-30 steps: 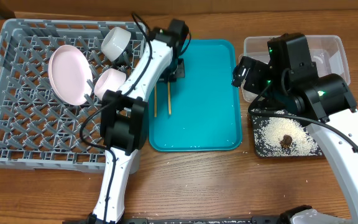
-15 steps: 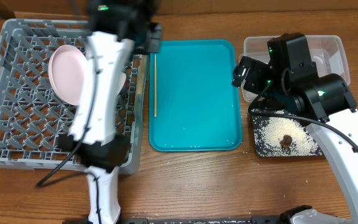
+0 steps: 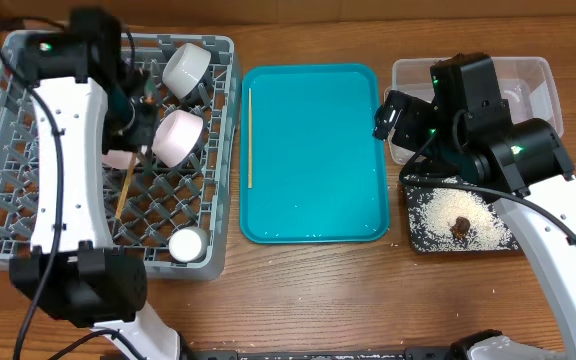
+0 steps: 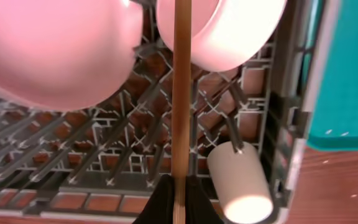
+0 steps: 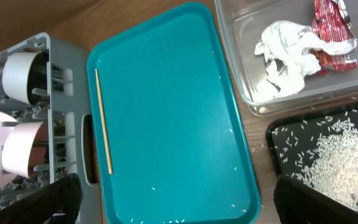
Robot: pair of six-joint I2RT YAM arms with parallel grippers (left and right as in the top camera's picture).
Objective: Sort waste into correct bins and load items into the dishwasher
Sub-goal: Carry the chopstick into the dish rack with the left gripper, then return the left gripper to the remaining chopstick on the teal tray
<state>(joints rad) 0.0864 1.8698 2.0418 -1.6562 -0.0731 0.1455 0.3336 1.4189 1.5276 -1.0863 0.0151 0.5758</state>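
Note:
My left gripper (image 3: 134, 150) (image 4: 179, 200) is shut on one wooden chopstick (image 3: 125, 192) (image 4: 180, 93) and holds it over the grey dish rack (image 3: 28, 250) (image 4: 104, 155). In the rack are a pinkish-white plate (image 3: 116, 158), two bowls (image 3: 186, 68) (image 3: 178, 138) and a small white cup (image 3: 188, 243) (image 4: 238, 180). The second chopstick (image 3: 250, 135) (image 5: 102, 121) lies on the teal tray. My right gripper (image 3: 388, 115) (image 5: 173, 202) is open and empty, above the tray's right edge. The clear tub (image 3: 538, 70) holds crumpled paper (image 5: 284, 59) and a red wrapper (image 5: 331, 31). The black tray (image 3: 413, 240) holds rice (image 3: 448, 212) and a brown lump (image 3: 461, 226).
The teal serving tray (image 3: 313, 200) (image 5: 166, 93) lies between the rack and the bins, with a few loose rice grains near its front edge. The right arm hangs over the tub and the black tray. Bare wooden table runs along the front.
My left arm has swung from the teal tray to over the rack, carrying one chopstick. One chopstick stays on the tray. The right arm has not moved.

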